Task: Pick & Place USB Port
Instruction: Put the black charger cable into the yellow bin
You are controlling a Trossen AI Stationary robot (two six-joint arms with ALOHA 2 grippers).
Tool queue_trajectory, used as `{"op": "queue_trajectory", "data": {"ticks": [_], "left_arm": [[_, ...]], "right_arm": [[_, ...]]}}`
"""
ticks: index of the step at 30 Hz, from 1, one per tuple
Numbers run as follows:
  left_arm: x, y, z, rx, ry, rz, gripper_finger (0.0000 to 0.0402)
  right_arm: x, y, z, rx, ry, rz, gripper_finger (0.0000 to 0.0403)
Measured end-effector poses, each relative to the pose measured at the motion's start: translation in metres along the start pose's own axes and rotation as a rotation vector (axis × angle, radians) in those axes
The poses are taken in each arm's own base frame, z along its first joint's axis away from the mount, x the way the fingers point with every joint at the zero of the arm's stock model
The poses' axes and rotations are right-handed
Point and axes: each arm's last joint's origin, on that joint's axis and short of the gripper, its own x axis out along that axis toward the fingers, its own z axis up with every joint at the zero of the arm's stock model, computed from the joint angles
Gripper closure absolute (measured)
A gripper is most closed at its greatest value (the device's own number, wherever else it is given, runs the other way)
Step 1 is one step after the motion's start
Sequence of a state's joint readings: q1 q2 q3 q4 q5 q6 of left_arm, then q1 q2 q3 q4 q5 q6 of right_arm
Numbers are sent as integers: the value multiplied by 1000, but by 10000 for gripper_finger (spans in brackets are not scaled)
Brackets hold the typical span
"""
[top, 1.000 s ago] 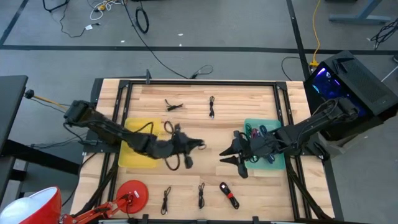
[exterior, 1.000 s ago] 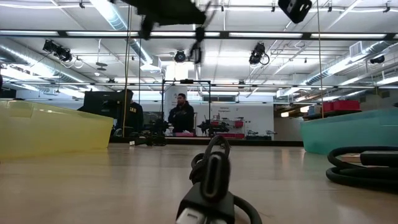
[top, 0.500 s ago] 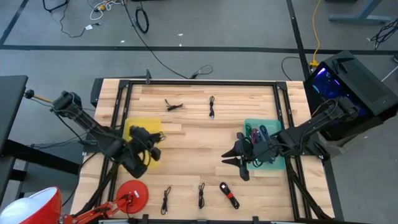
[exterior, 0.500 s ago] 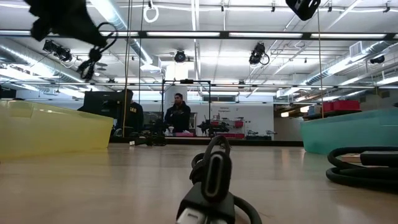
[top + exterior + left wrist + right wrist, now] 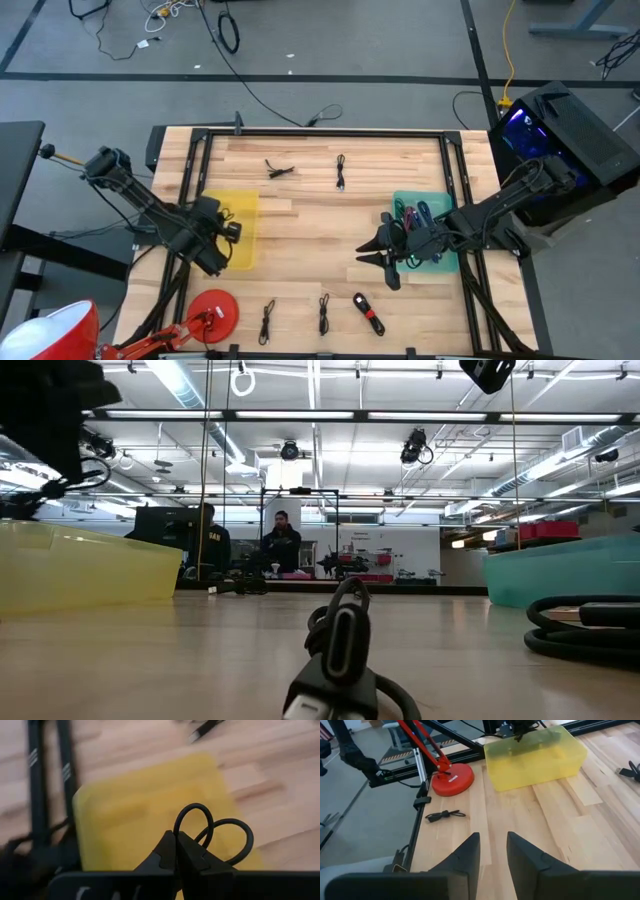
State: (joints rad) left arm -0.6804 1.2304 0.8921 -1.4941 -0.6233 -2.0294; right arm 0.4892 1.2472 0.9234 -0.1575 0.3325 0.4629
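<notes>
USB cable — black, looped — hangs pinched in left gripper over yellow bin.

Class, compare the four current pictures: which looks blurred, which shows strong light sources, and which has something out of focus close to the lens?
Left wrist view: the yellow bin and wood are smeared, while the looped black cable in the left gripper stays fairly crisp. Low view: bright ceiling strip lights; the near cable plug is soft. High view: even light. Right wrist view: the right gripper looks soft.
</notes>
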Motion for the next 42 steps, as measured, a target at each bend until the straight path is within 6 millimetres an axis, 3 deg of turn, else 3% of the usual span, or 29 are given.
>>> {"op": "queue_trajectory", "data": {"ticks": [10,18,31,37,42], "left_arm": [[0,2,-3,-25,75,43,399],[23,10,-18,-44,96,90,397],[23,8,-17,-27,47,51,327],[18,-9,-15,69,-172,-181,303],[0,-37,-14,164,-183,-387,304]], "right_arm": [[0,1,-1,24,1,2,305],[-1,3,-2,17,4,10,305],[-1,3,-1,19,-12,-6,305],[-1,2,-1,19,-14,-10,305],[-1,2,-1,19,-14,-11,305]]}}
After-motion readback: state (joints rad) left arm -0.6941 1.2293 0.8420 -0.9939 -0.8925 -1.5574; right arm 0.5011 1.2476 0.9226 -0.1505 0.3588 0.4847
